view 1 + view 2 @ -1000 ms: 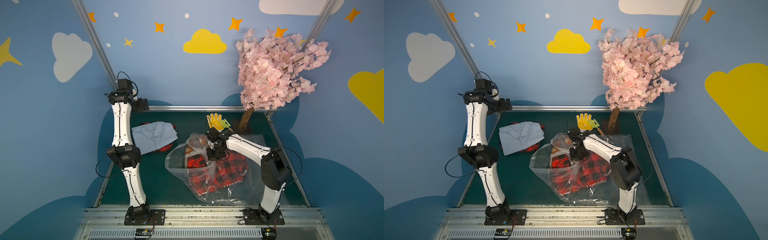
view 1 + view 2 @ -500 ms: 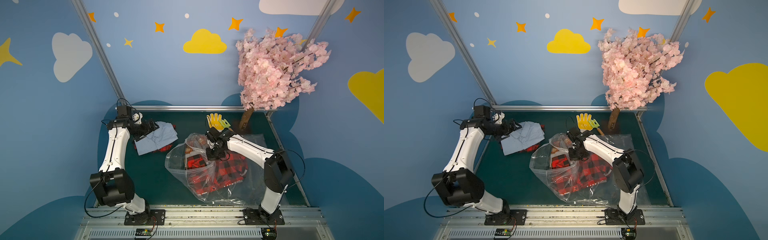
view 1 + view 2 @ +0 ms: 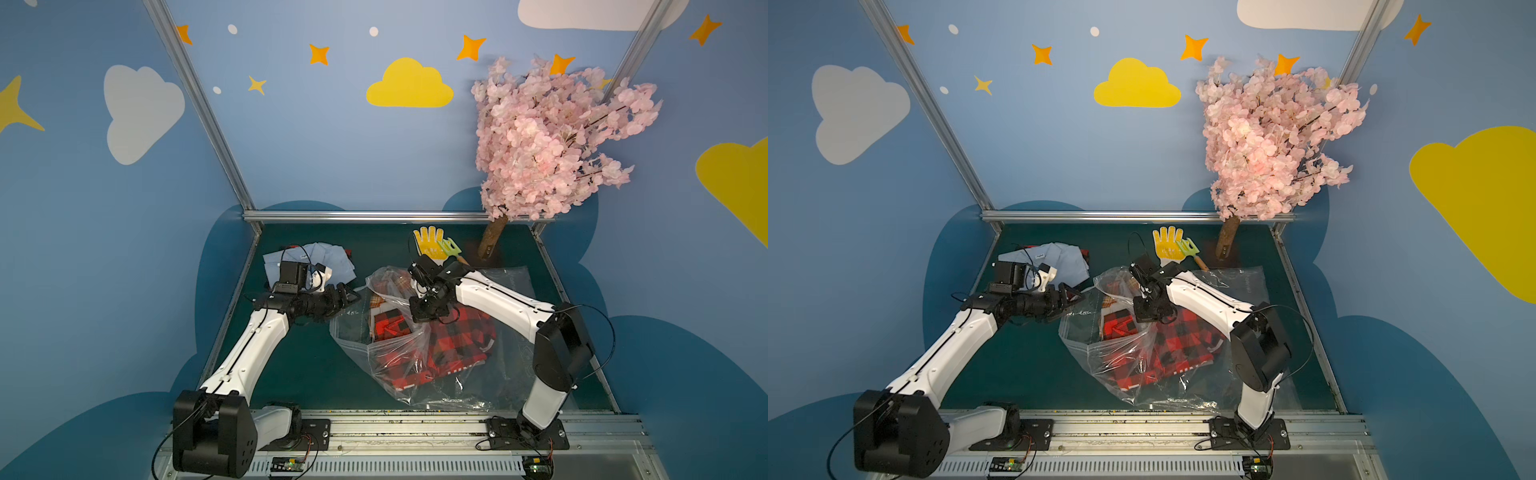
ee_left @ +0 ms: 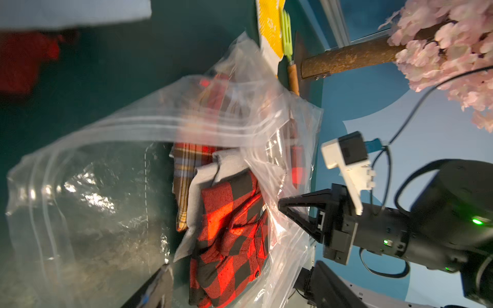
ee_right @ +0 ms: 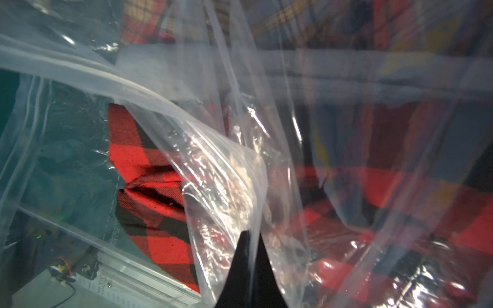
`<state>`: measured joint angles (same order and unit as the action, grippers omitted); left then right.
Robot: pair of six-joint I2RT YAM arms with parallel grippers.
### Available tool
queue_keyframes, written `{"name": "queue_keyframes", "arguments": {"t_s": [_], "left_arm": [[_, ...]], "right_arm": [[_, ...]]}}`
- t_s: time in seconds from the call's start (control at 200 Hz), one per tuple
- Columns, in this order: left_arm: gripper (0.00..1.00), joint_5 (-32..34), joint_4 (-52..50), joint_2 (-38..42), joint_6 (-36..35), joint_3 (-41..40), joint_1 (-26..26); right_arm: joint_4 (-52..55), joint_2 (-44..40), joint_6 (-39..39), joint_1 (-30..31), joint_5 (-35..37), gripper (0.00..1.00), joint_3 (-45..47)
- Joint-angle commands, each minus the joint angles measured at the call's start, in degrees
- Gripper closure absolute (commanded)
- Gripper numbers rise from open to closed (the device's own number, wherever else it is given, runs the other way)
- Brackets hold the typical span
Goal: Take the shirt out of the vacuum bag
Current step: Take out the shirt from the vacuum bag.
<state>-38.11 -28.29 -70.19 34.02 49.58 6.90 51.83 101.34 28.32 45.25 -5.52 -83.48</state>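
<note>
The vacuum bag [image 3: 399, 361] lies in the middle of the green table, and its mouth faces toward the left arm's side. The right gripper [image 4: 280, 206] is pressed together on the upper plastic near the zip strip [image 4: 160, 128] and holds this side lifted, so the mouth stands open. The red-black checked shirt [image 4: 229, 213] is inside, with its folded end just behind the mouth. Its long axis runs away from the opening, deeper toward the right arm's side. The left gripper [image 3: 351, 296] has its jaws spread and hangs just beside the mouth, holding nothing. It is the free hand and the nearer one to the folded end. I judge it must go straight in under the lifted plastic.
</note>
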Motion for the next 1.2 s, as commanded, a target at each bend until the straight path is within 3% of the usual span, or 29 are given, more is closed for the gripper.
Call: {"name": "queue_keyframes", "arguments": {"t_s": [0.0,0.31,0.726,1.196], "left_arm": [[0.2,-0.9,4.2,0.6,3.2,-2.1,3.5],[0.29,0.4,14.0,3.4,12.3,-15.3,14.3],[0.25,6.5,24.0,-1.3,19.3,-23.2,26.2],[0.29,8.5,30.6,-9.7,19.2,-23.0,28.7]], "right_arm": [[3.9,-3.2,0.4,0.7,-0.2,1.0,-0.9],[3.3,-3.2,0.9,0.7,-0.4,1.0,-0.2],[3.1,-3.7,1.5,1.0,0.2,1.0,0.6],[3.0,-3.4,1.8,1.3,0.6,1.0,1.1]]}}
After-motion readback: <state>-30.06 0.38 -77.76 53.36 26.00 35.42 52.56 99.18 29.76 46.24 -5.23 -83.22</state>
